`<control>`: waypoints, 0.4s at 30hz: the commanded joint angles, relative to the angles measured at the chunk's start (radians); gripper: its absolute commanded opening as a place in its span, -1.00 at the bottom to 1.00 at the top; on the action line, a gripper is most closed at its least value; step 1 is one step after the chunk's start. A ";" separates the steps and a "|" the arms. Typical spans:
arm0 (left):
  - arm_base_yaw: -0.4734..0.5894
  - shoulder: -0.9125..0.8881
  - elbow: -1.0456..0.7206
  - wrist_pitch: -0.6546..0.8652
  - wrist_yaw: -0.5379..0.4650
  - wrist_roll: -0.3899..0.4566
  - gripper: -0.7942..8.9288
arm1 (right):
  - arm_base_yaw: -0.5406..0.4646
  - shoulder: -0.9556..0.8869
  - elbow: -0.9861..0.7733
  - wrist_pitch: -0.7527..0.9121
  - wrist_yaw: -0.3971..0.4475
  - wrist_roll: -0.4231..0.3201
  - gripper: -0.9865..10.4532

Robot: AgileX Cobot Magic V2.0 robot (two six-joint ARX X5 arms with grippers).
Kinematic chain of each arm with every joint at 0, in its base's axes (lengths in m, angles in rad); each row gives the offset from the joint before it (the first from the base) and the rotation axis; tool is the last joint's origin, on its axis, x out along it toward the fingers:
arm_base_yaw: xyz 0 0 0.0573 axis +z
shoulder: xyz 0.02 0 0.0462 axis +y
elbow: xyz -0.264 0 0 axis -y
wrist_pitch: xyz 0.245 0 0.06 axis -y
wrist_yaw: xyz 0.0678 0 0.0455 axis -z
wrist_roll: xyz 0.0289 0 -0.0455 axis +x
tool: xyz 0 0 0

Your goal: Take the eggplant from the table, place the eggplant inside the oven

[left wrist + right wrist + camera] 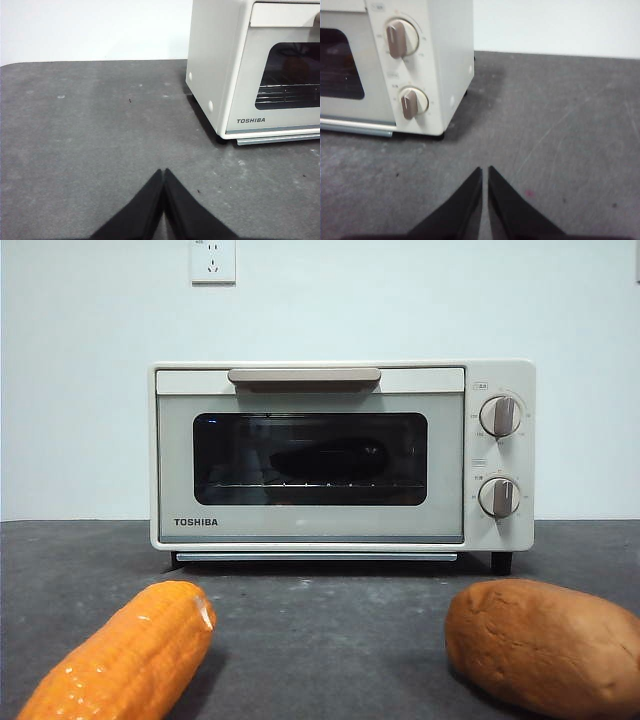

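Observation:
The cream-white oven (pixel 310 525) stands at the back of the table (pixel 330 620) with its glass door shut. Behind the glass, a dark elongated shape, seemingly the eggplant (pixel 328 457), lies on the wire rack. My left gripper (pixel 163 173) is shut and holds nothing; it hovers over bare table off the oven's (pixel 220 75) left front corner. My right gripper (pixel 485 170) is also shut and holds nothing, over the table off the oven's (pixel 445 60) knob side. Neither arm shows in the front view.
An orange corn cob (pixel 125 655) lies at the front left and a brown potato-like lump (pixel 550 640) at the front right. Two round knobs (pixel 500 455) sit on the oven's right panel. A white wall stands behind.

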 commanded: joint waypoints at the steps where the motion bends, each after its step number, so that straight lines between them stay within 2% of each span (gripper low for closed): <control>1: 0.002 -0.001 -0.027 0.011 0.000 0.008 -0.82 | 0.000 0.000 -0.009 0.003 0.011 0.029 -0.82; 12: 0.002 -0.001 -0.027 0.011 0.000 0.008 -0.82 | 0.000 0.000 -0.008 0.013 0.011 0.029 -0.82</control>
